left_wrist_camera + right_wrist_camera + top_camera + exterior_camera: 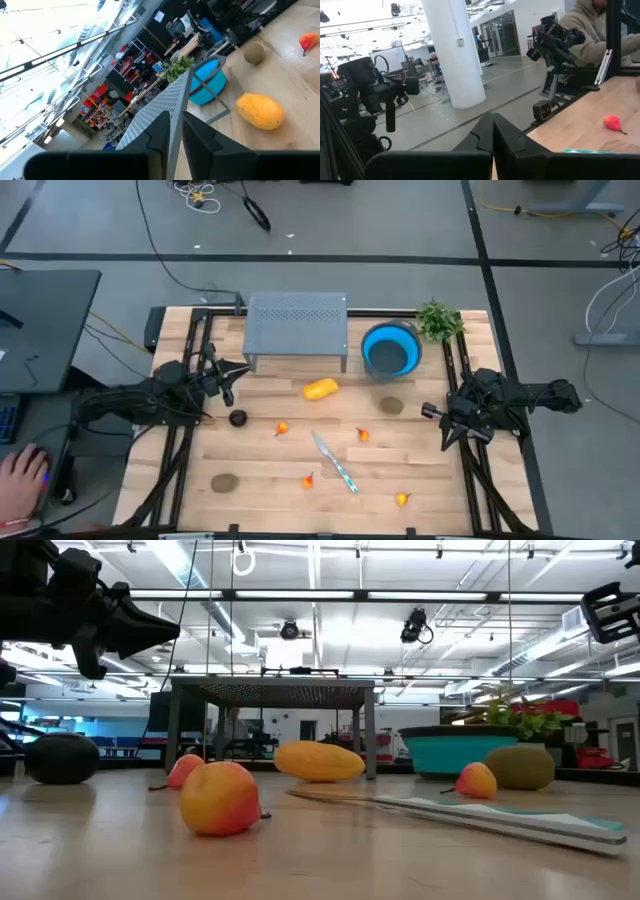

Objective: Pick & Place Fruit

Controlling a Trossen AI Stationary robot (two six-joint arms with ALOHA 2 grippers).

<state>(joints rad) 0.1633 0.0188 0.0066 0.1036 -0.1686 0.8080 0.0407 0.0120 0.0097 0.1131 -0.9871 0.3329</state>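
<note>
Overhead, the wooden bench (260, 470) carries the fruit scattered across its middle. Taking the bench centre as the dial, the oblong yellow-orange piece (320, 389) lies near 12 o'clock, just in front of the grey perforated stand (296, 325). One brownish-green oval (391, 406) rests toward 2 o'clock, close below the blue bowl (390, 350), and the green leafy plant (438, 320) stands just beside that bowl at the far right corner. The dark ball (238, 418) sits at about 9 o'clock, the second brownish-green oval (224, 482) at about 8 o'clock. Four small orange-red pieces are spread out: one (282, 429) just right of the dark ball, one (362, 435) toward 3 o'clock, one (308, 479) at 6 o'clock and one (402, 499) near 5 o'clock. A silver knife with teal handle (336, 462) lies diagonally between them, touching none.

The left gripper (231, 371) hangs above the bench at roughly 10 o'clock, near the stand's left leg; its wrist view shows the two dark fingers (162, 135) close together with only a slim gap, holding nothing. The right gripper (437, 428) hovers at the 3 o'clock edge, right of the nearer oval, its fingers (507, 137) pressed together and empty.

A person's hand (22, 480) rests on a side desk off the bench's left edge
</note>
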